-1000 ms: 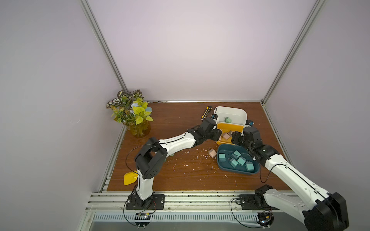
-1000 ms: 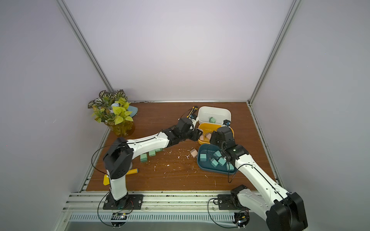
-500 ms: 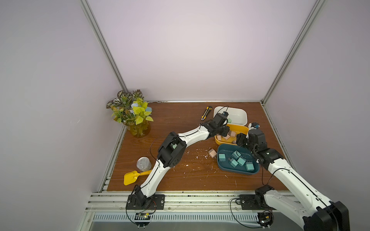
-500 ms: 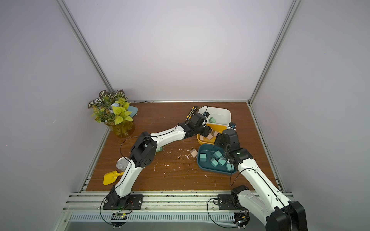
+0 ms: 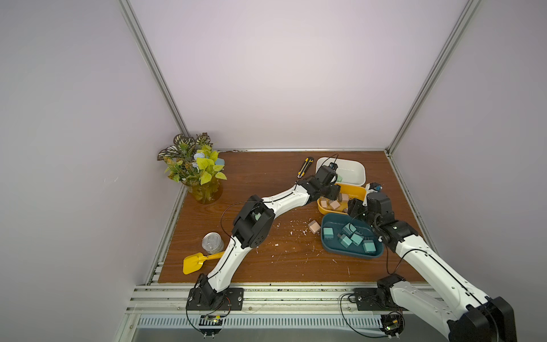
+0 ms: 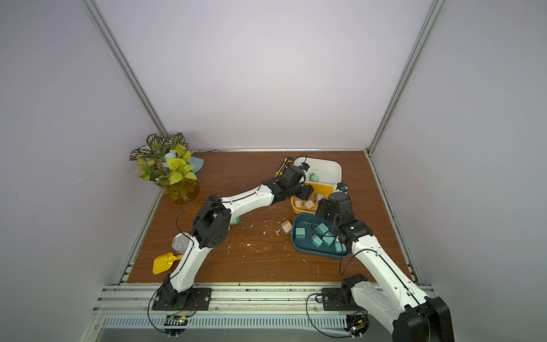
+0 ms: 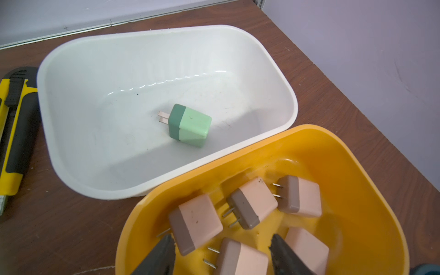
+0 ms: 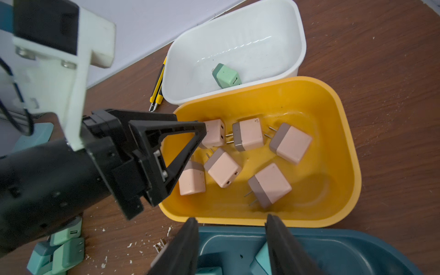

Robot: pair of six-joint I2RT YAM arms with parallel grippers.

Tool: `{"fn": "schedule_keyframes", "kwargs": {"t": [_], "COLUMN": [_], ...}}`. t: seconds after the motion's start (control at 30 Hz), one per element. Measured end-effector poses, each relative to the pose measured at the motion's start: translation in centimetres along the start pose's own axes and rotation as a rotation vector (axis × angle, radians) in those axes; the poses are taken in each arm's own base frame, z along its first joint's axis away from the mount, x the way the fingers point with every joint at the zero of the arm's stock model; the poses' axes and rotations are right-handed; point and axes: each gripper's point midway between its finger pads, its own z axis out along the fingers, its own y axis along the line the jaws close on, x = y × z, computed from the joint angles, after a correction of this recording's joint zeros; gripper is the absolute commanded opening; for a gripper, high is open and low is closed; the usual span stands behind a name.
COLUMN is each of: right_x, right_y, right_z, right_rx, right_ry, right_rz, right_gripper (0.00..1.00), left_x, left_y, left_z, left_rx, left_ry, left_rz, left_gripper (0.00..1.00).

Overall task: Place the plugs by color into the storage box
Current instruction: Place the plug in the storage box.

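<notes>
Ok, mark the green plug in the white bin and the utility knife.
green plug (image 7: 194,126), left wrist view, on its pale body.
utility knife (image 5: 305,167), a top view, on the middle of its handle.

the shallow white plastic tub (image 7: 281,78) is mostly free floor, with one mint green cube plug (image 7: 190,125) near its middle. the yellow plastic tub (image 8: 333,114) is crowded with pale pink cube plugs (image 8: 290,142), and the left pincer (image 7: 221,239) is spread over them. at mid-frame in a top view, the brown wooden bench (image 5: 260,174) lies bare.
</notes>
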Motion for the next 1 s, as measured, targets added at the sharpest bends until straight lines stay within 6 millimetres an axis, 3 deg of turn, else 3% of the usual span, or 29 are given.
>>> {"fn": "schedule_keyframes", "kwargs": {"t": [0.37, 0.67, 0.8, 1.0], "right_x": [0.8, 3.3, 5.0, 5.2], "right_y": [1.6, 5.0, 7.5, 11.9], "right_z": [-0.1, -0.5, -1.2, -2.3], "right_rx": [-0.094, -0.249, -0.299, -0.351], "right_ry": [0.054, 0.165, 0.23, 0.27], "right_rz": [0.003, -0.027, -0.109, -0.271], "right_gripper": [0.51, 0.56, 0.6, 0.64], "left_x": [-2.5, -2.0, -1.3, 2.0], "left_y": [-1.3, -1.0, -0.1, 3.1], "left_z": [-4.2, -8.6, -13.1, -22.8], "left_rx": [0.014, 0.004, -0.027, -0.138], "left_ry": [-0.061, -0.075, -0.089, -0.145], "left_rz": [0.01, 0.013, 0.024, 0.015], "left_gripper": [0.66, 0.66, 0.66, 0.67]}}
